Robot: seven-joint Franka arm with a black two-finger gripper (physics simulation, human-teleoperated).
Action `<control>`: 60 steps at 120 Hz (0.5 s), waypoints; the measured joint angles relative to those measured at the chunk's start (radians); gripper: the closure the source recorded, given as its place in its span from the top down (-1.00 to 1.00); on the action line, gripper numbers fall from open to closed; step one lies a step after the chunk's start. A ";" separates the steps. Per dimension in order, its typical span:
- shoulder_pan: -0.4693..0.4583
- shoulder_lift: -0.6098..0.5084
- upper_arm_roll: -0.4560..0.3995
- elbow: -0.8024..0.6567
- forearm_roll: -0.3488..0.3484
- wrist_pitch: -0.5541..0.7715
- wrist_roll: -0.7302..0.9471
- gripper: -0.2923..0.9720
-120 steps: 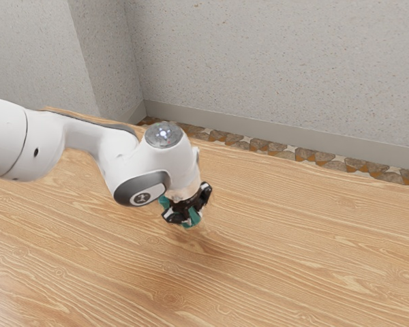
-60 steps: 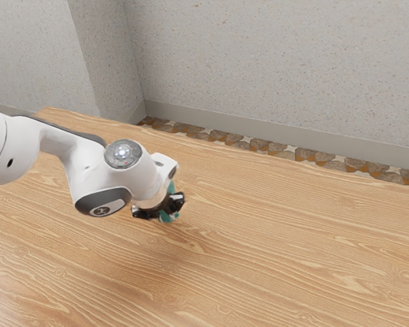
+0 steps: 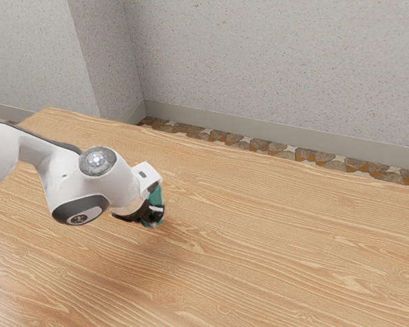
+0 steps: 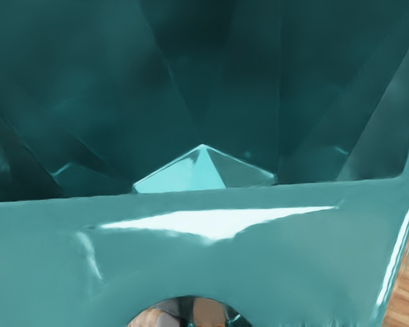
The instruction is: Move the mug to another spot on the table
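A small teal mug is held under my hand, mostly hidden by the white arm and the black gripper, which is shut on it just above the wooden table. In the wrist view the teal mug sits right against the camera: its dark faceted inside and glossy rim show, with a sliver of table wood past its edge.
The wooden table stretches wide toward the exterior view's right and front. A grey wall with a baseboard and a strip of brown pebbles runs along the table's far edge. A wall corner stands at the back left.
My arm has carried the mug toward the exterior view's left, and slightly nearer the table's front. The gripper has stayed shut on the mug throughout.
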 joint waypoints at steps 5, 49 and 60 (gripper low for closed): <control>0.009 -0.004 0.000 -0.005 0.000 0.002 0.008 -0.55; 0.033 0.021 0.000 -0.039 -0.002 0.012 0.040 -0.53; 0.032 0.025 -0.001 -0.039 -0.002 0.014 0.045 -0.26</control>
